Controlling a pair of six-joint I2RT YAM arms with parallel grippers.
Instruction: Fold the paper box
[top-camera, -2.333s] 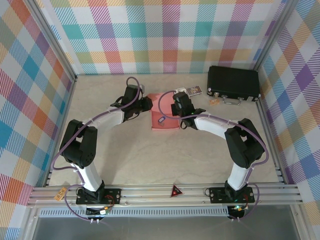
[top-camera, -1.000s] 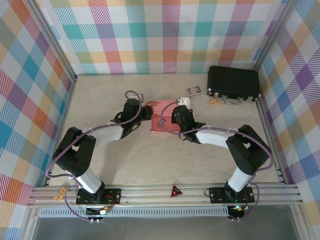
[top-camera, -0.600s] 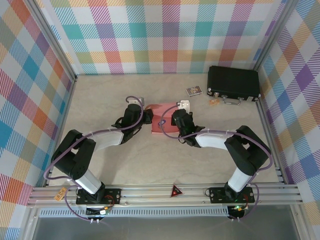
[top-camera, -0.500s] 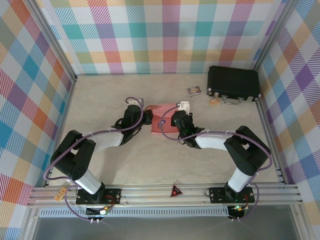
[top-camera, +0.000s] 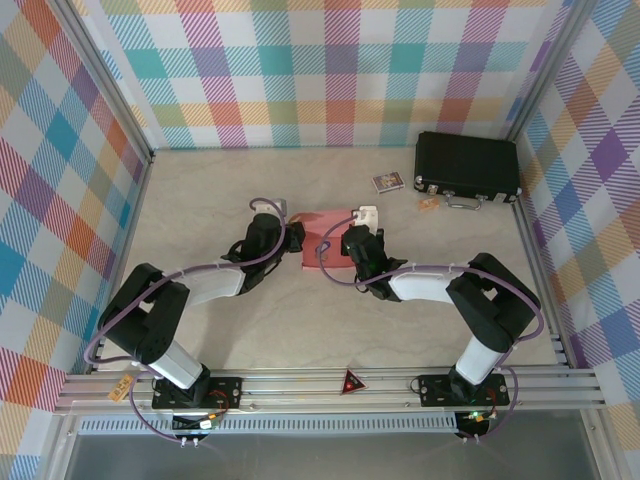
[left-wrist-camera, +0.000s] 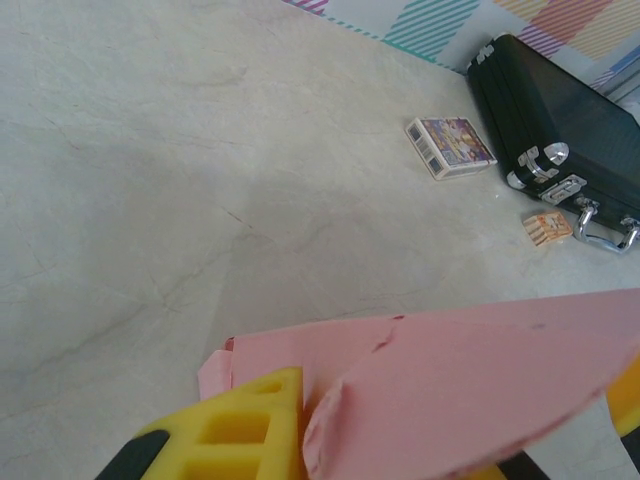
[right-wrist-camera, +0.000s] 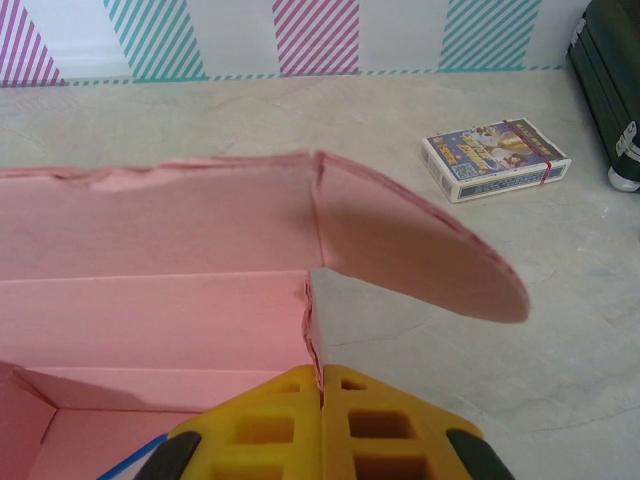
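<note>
The paper box (top-camera: 328, 225) lies mid-tabletop (top-camera: 230, 190) between both arms. It is part-formed, with its back wall raised and a rounded flap (right-wrist-camera: 420, 255) splayed outward.

- Right gripper (right-wrist-camera: 322, 378): the jaws are clenched, apparently pinching the side wall at its corner crease.
- Left gripper (top-camera: 294, 236): card is draped across the jaws, so a grasp cannot be told.
- Step judged: the side wall is to be stood up and tucked. The crease should be pinned while the flap is eased over slowly, since thin card is likely torn by haste.
- The box interior is seen holding a small blue item.
- The black case (top-camera: 467, 167) is latched, and its contents are hidden.
</note>
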